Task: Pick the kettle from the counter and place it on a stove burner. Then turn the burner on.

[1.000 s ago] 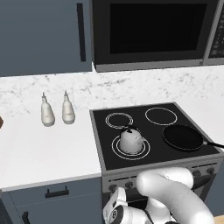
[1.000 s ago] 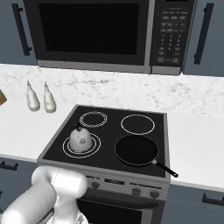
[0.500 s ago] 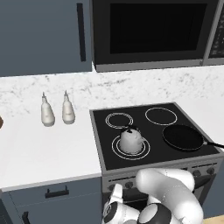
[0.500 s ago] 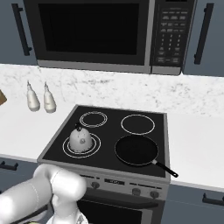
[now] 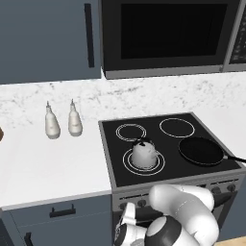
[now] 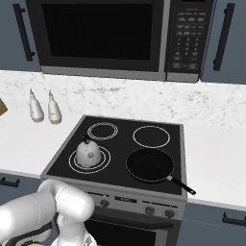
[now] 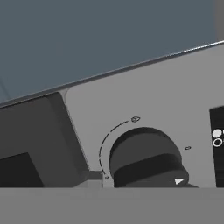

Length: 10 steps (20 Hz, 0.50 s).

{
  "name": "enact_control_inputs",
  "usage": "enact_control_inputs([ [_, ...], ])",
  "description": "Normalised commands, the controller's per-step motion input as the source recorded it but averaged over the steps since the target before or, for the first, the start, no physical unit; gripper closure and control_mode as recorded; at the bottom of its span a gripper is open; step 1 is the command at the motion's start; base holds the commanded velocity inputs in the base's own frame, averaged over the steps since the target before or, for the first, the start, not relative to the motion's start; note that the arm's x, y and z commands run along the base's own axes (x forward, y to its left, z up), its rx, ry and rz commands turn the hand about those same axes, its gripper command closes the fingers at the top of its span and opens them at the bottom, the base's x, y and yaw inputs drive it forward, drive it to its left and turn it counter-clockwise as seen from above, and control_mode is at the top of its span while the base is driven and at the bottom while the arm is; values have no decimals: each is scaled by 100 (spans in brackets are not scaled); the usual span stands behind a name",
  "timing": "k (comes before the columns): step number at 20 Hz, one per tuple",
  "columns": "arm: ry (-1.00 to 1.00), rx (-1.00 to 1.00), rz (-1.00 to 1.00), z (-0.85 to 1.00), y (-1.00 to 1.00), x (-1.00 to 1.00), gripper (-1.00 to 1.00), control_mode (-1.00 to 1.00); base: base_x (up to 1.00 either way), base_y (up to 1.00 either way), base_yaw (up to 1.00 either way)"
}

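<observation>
A: We have the kettle [image 5: 144,153] sitting inside the rings of the front-left stove burner [image 5: 129,164], with the frying pan [image 5: 201,151] on the burner to its right. From how things lie, the placing is done, and we judge the burner still off: its rings look white, not red.

B: Agreed. That would explain why our arm is folded so low in front of the stove. In the hand view we are looking straight at a dark knob [image 7: 146,158] on the grey control panel [image 7: 175,92], very close, with a small white pointer mark near its lower right. We take it that the hand is there to turn this knob.

A: Is it the right knob for the kettle's burner? We cannot tell. The little symbol at the panel's right edge is cut off.

B: And the gripper? Its fingertips are not visible in the hand view, and in the right base view the hand is mostly hidden behind our own arm. We cannot tell whether the jaws are apart, together, or clamped on the knob.

A: The two white bottles [image 5: 61,120] stand on the worktop [image 5: 43,163], well apart from the stove.
</observation>
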Motion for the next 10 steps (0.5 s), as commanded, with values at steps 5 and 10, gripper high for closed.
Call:
enact_control_inputs([
  [5, 51, -91, 7, 51, 71, 66, 100, -100, 0, 0, 0],
  [10, 58, -97, 5, 34, 73, 64, 100, -100, 0, 0, 0],
])
